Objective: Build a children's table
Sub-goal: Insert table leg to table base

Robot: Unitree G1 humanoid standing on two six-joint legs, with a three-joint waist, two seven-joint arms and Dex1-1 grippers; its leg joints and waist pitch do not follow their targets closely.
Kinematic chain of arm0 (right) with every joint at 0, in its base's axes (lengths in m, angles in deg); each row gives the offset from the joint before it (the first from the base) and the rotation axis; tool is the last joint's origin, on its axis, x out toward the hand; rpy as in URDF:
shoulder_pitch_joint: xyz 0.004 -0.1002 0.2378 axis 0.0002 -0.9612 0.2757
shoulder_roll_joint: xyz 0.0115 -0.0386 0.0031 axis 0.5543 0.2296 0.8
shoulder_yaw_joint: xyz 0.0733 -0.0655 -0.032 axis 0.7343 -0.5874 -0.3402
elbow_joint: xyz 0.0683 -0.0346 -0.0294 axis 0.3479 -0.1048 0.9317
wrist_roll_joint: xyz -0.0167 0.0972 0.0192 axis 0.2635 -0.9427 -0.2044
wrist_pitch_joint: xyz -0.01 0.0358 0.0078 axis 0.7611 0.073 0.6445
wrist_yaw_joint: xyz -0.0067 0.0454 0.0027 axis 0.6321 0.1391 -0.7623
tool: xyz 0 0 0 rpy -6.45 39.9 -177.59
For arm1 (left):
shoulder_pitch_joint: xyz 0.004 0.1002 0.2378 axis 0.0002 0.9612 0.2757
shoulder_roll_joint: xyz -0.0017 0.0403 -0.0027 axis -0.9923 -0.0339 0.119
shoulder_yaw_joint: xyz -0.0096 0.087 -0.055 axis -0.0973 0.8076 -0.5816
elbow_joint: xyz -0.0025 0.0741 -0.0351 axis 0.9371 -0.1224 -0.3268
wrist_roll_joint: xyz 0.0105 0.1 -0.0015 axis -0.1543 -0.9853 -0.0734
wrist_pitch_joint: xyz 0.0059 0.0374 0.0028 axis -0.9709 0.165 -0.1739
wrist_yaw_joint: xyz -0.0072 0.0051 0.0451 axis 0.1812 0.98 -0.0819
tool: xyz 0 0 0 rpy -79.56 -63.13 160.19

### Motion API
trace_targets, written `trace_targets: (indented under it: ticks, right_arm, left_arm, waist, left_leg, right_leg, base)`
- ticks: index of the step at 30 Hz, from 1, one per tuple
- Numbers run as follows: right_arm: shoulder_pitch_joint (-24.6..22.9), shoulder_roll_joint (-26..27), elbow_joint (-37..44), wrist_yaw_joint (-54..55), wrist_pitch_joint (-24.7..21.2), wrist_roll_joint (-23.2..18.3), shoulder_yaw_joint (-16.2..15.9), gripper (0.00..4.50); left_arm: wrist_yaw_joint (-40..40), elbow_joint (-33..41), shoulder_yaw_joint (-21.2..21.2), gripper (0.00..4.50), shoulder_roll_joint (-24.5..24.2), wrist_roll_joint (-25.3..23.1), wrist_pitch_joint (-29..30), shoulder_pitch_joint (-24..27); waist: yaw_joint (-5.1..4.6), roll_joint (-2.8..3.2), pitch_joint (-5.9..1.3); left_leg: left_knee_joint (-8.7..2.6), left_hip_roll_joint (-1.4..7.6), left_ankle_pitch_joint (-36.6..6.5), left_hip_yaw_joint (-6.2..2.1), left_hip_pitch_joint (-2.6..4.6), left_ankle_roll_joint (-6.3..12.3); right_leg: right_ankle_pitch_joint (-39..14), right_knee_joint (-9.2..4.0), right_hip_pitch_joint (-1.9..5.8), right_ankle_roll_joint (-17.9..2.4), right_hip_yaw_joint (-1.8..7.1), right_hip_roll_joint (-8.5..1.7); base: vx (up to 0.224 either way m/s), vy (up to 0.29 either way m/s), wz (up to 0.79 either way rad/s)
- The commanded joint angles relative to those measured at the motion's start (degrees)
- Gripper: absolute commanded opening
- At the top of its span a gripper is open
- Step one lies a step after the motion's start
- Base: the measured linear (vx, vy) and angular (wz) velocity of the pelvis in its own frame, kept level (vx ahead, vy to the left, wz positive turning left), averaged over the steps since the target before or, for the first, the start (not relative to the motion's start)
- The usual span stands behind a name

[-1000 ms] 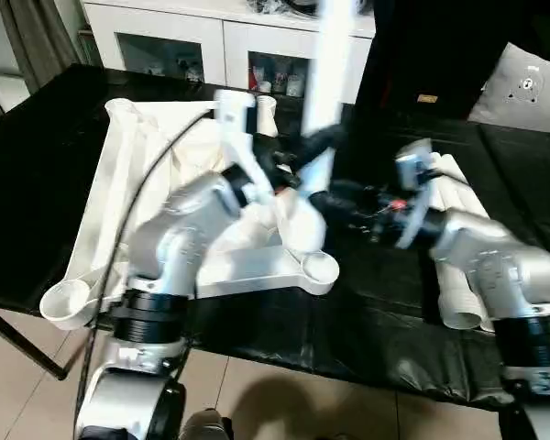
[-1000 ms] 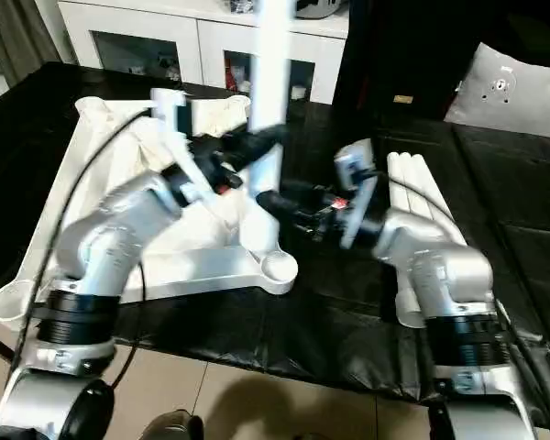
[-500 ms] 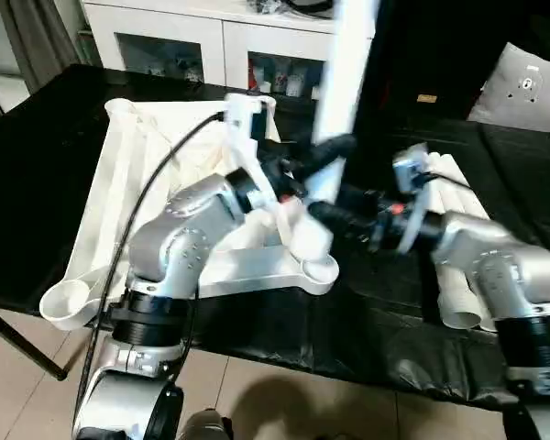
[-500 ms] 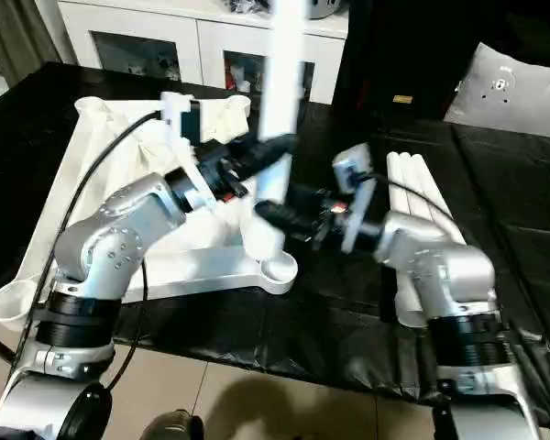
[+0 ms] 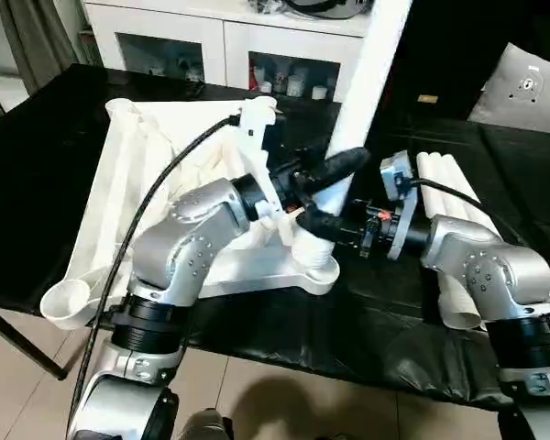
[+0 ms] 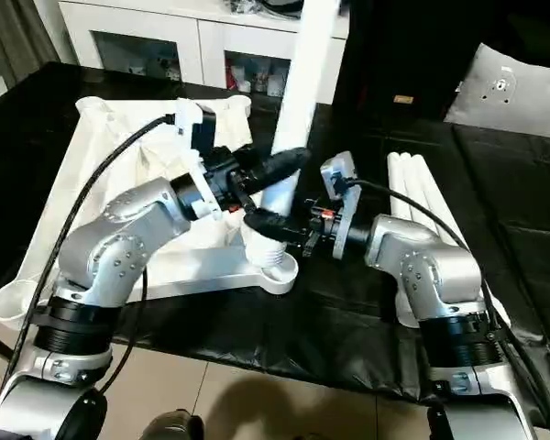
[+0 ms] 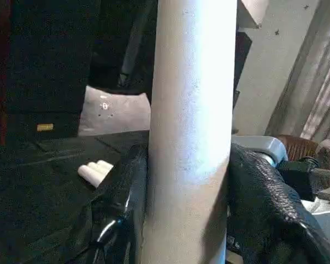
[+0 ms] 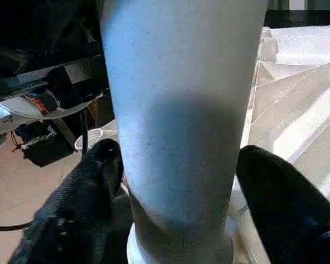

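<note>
The white table top (image 5: 156, 183) lies ribbed underside up on the black-covered work table (image 5: 37, 165), taking the left-centre of the head frames. One tapered leg (image 5: 362, 92) stands near-upright at frame centre, its foot seated in the near-right corner socket (image 5: 316, 266) at lower centre.

A second ago the leg's foot hung blurred above and just short of that socket; half a second ago it was closer but off-centre; now it sits inside the socket ring and the leg leans slightly to the upper right. The insertion step looks essentially made, though how deep it sits cannot be told.

The left gripper (image 5: 335, 170) is clamped on the leg partway up: in the left wrist view both black fingers (image 7: 126, 192) press against the tube's two sides. The right gripper (image 5: 325, 225) brackets the leg lower down, just above the socket; in the right wrist view its fingers (image 8: 93, 181) stand either side of the tube with a sliver of gap on one side, so whether it grips or merely guides cannot be told.

The three remaining legs (image 5: 449, 183) lie side by side on the cloth at right of frame, apart from the top. The far-left socket (image 5: 119, 108) at upper left and near-left socket (image 5: 64, 298) at lower left are unfilled. Judged progress: first leg of four going in; next likely a push down to seat it.
</note>
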Motion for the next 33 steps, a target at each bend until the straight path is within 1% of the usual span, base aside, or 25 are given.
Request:
trace_targets:
  ticks: [1,3,4,5,6,10,11,12,14,16,20,23,25,27,28,30,31,32,33]
  right_arm:
    - [0.92,-0.02,0.25,0.24,-0.52,0.48,-0.02,3.16]
    - [0.94,0.04,0.21,0.27,-0.59,0.43,-0.1,3.08]
    - [0.94,0.04,0.2,0.32,-0.57,0.4,-0.17,2.94]
    - [0.95,0.03,0.18,0.35,-0.54,0.39,-0.22,2.94]
    - [0.94,0.04,0.18,0.37,-0.54,0.36,-0.22,2.73]
    - [0.93,0.27,0.07,0.58,-0.46,0.29,-0.1,2.55]
    - [0.9,0.32,0.1,0.62,-0.44,0.3,-0.07,2.31]
    - [0.88,0.35,0.12,0.66,-0.44,0.31,-0.05,2.25]
    - [0.82,0.5,-0.09,0.61,-0.26,0.48,-0.06,2.24]
    - [0.74,0.54,-0.27,0.59,-0.08,0.63,-0.12,2.02]
    - [0.66,0.58,-0.35,0.89,0.09,0.72,0.06,1.93]
    - [0.76,0.73,-1.1,1.45,0.55,1.14,0.27,1.91]
    - [0.95,1.23,-1.85,2.72,0.73,1.71,0.47,1.91]
    - [1.08,2.16,-2.36,4.69,1.24,2.27,0.98,1.91]
    - [1.08,2.4,-2.46,5.19,1.3,2.3,1.2,1.91]
    - [0.96,3.01,-2.63,6.61,1.37,2.36,1.8,1.9]
    - [0.74,3.1,-2.49,6.76,1.43,2.33,1.87,1.9]
    - [0.2,3.3,-2.04,7.04,1.75,2.41,1.88,1.89]
    - [-0.1,3.39,-1.81,7.2,2.04,2.56,1.82,1.89]
  left_arm:
    - [0.55,1.71,0.69,1.84,0.22,-0.49,-0.82,0.11]
    - [0.57,1.74,0.83,1.84,0.24,-0.54,-0.85,0.11]
    - [0.55,1.73,0.89,1.84,0.22,-0.57,-0.88,0.1]
    - [0.53,1.72,0.93,1.84,0.21,-0.59,-0.9,0.09]
    - [0.57,1.73,0.97,1.84,0.18,-0.59,-0.88,0.08]
    - [0.7,1.81,1.14,1.84,0.12,-0.59,-0.76,0.08]
    - [0.66,1.85,1.18,1.84,0.15,-0.6,-0.74,0.1]
    - [0.62,1.89,1.2,1.84,0.17,-0.6,-0.72,0.11]
    - [0.64,1.91,1.26,1.84,0.22,-0.55,-0.65,0.1]
    - [0.66,1.89,1.33,1.84,0.21,-0.57,-0.63,0.08]
    - [0.65,1.82,1.51,1.84,0.24,-0.64,-0.56,-0.05]
    - [0.35,1.45,2.26,1.84,-0.01,-1.63,-0.38,-0.25]
    - [-0.59,0.92,2.91,1.84,-0.12,-2.9,-0.1,-0.31]
    - [-0.9,1.24,1.74,1.84,0.91,-0.95,1.09,-0.1]
    - [-0.9,1.43,1.45,2.19,1.14,-0.44,1.29,-0.05]
    - [-0.44,2.15,1.03,2.54,1.57,1.0,2.02,0.12]
    - [0.17,2.54,1.32,2.54,1.53,1.42,2.36,0.24]
    - [1.17,3.36,1.78,2.65,1.6,2.12,2.59,0.5]
    - [1.48,3.72,1.9,2.65,1.75,2.49,2.66,0.61]
  waist:
    - [-0.22,-0.69,-5.24]
    - [-0.22,-0.66,-5.23]
    - [-0.23,-0.68,-5.24]
    - [-0.24,-0.66,-5.23]
    - [-0.23,-0.66,-5.22]
    - [-0.23,-0.65,-5.22]
    - [-0.24,-0.67,-5.21]
    - [-0.21,-0.55,-5.22]
    - [-0.25,-0.55,-5.25]
    - [-0.26,-0.57,-5.26]
    - [-0.22,-0.6,-5.23]
    - [-0.29,-1.16,-5.18]
    - [-0.35,-1.1,-5.17]
    - [-0.42,-0.98,-5.19]
    - [-0.49,-0.91,-5.21]
    - [-0.55,-0.96,-5.19]
    - [-0.52,-0.73,-5.21]
    - [-0.48,-0.79,-5.22]
    - [-0.48,-0.82,-5.19]
  left_leg:
    - [-3.85,1.87,-10.5,-0.3,1.52,-1.06]
    - [-3.87,1.89,-10.56,-0.32,1.54,-1.04]
    - [-3.85,1.88,-10.57,-0.31,1.54,-1.03]
    - [-3.86,1.88,-10.65,-0.32,1.54,-1.03]
    - [-3.88,1.9,-10.74,-0.32,1.57,-1.06]
    - [-3.91,1.89,-10.95,-0.33,1.54,-1.23]
    - [-3.9,1.89,-10.94,-0.32,1.55,-1.21]
    - [-3.89,1.9,-10.9,-0.32,1.55,-1.24]
    - [-3.92,1.93,-10.9,-0.37,1.57,-1.21]
    - [-3.89,1.92,-10.85,-0.35,1.58,-1.19]
    - [-3.9,1.88,-11.0,-0.33,1.57,-1.24]
    - [-3.9,1.9,-10.66,-0.23,1.55,-1.01]
    - [-3.9,1.94,-10.52,-0.23,1.56,-0.98]
    - [-3.91,1.93,-10.52,-0.27,1.54,-1.17]
    - [-3.9,1.96,-10.47,-0.26,1.6,-1.25]
    - [-3.93,1.89,-10.61,-0.26,1.57,-1.33]
    - [-3.92,1.9,-10.62,-0.26,1.61,-1.48]
    - [-3.92,1.89,-10.83,-0.25,1.64,-1.48]
    - [-3.96,1.87,-10.86,-0.26,1.56,-1.48]
  right_leg:
    - [-14.1,-4.64,2.51,-9.25,1.96,-4.19]
    - [-14.19,-4.65,2.48,-9.26,1.96,-4.2]
    - [-14.2,-4.65,2.49,-9.25,1.97,-4.19]
    - [-14.29,-4.68,2.47,-9.23,1.96,-4.17]
    - [-14.37,-4.68,2.45,-9.21,1.96,-4.18]
    - [-14.49,-4.69,2.48,-9.16,1.96,-4.19]
    - [-14.51,-4.7,2.47,-9.13,1.97,-4.2]
    - [-14.41,-4.7,2.46,-9.17,1.99,-4.22]
    - [-14.09,-4.65,2.44,-9.21,1.95,-4.17]
    - [-13.87,-4.63,2.44,-9.3,1.96,-4.17]
    - [-14.11,-4.68,2.48,-9.25,1.98,-4.17]
    - [-14.57,-4.72,2.48,-9.11,1.98,-4.21]
    - [-15.06,-4.75,2.38,-8.82,1.99,-4.24]
    - [-15.23,-4.69,2.38,-8.75,1.97,-4.26]
    - [-14.94,-4.69,2.31,-8.94,1.99,-4.28]
    - [-14.97,-4.7,2.36,-9.05,1.95,-4.23]
    - [-14.91,-4.71,2.31,-9.05,1.96,-4.2]
    - [-14.74,-4.68,2.3,-9.11,1.97,-4.16]
    - [-14.72,-4.7,2.34,-9.06,1.99,-4.16]
  base:
    - [0.0,0.0,0.0]
    - [0.0,0.0,0.0]
    - [0.0,0.0,0.0]
    - [0.0,0.0,0.0]
    - [0.0,0.0,0.0]
    - [0.0,0.0,0.0]
    - [0.0,0.0,0.0]
    - [0.0,0.0,0.0]
    - [0.0,0.0,0.0]
    - [0.0,0.0,0.0]
    - [0.0,0.0,0.0]
    - [0.0,0.0,0.0]
    - [0.0,0.0,0.0]
    - [0.0,0.0,0.0]
    - [0.0,0.0,0.0]
    - [0.0,0.0,0.0]
    - [0.0,0.0,0.0]
    - [0.0,0.0,0.0]
    - [0.0,0.0,0.0]
